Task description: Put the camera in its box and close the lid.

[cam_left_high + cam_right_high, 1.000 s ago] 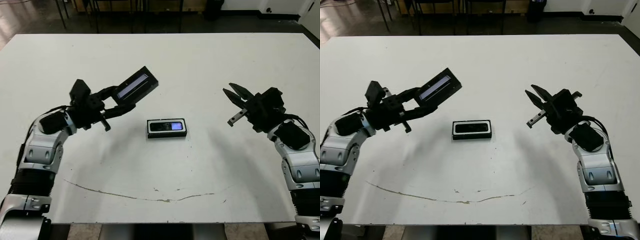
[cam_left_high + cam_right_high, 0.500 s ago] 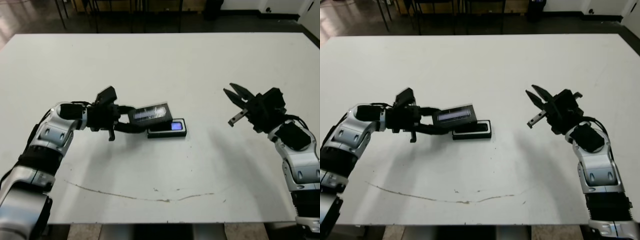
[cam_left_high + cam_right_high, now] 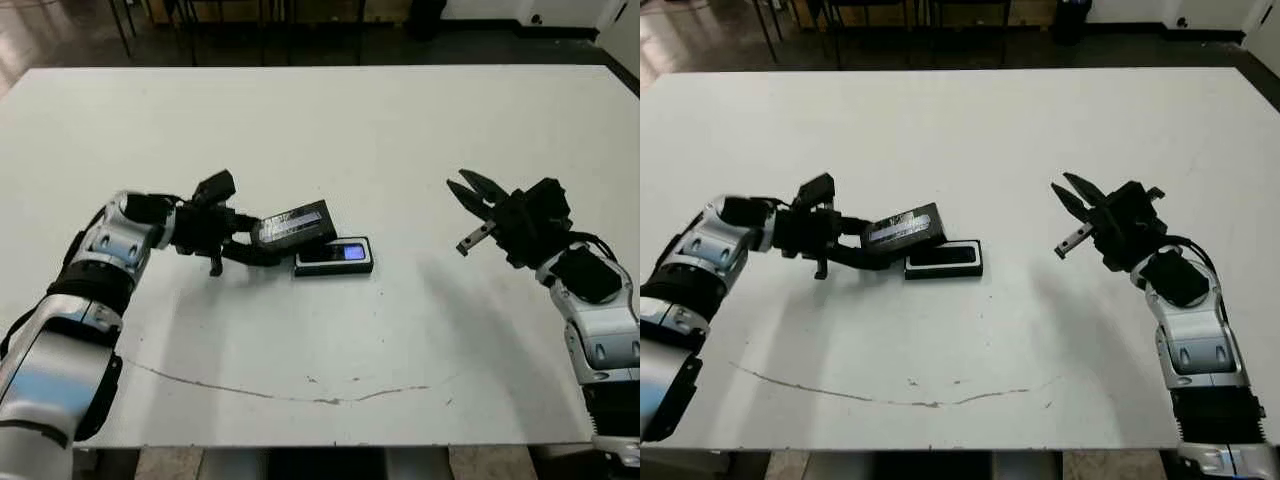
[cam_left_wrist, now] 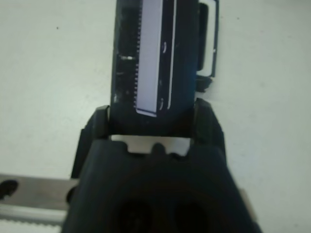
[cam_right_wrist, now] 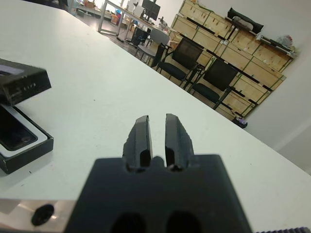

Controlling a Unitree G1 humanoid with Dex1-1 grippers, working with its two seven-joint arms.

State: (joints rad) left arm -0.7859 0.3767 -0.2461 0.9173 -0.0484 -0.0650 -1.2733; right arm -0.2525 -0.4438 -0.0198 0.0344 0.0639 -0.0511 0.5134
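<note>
The left arm reaches in from the picture's 9 o'clock side, forearm lying low and nearly level over the worktop [image 3: 330, 120], wrist pointing toward 3 o'clock. Its left end effector [image 3: 262, 240] has both black fingers clamped on one short end of the lid [image 3: 292, 226], which juts out toward 3 o'clock, slightly tilted; in the left wrist view the fingers [image 4: 208, 127] grip the lid's near edge on either side. The right arm rises from 5 o'clock, elbow bent, forearm angled up and inward toward 10 o'clock. The right end effector [image 3: 470, 205] hangs above the worktop, its fingers spread apart with nothing between them.
</note>
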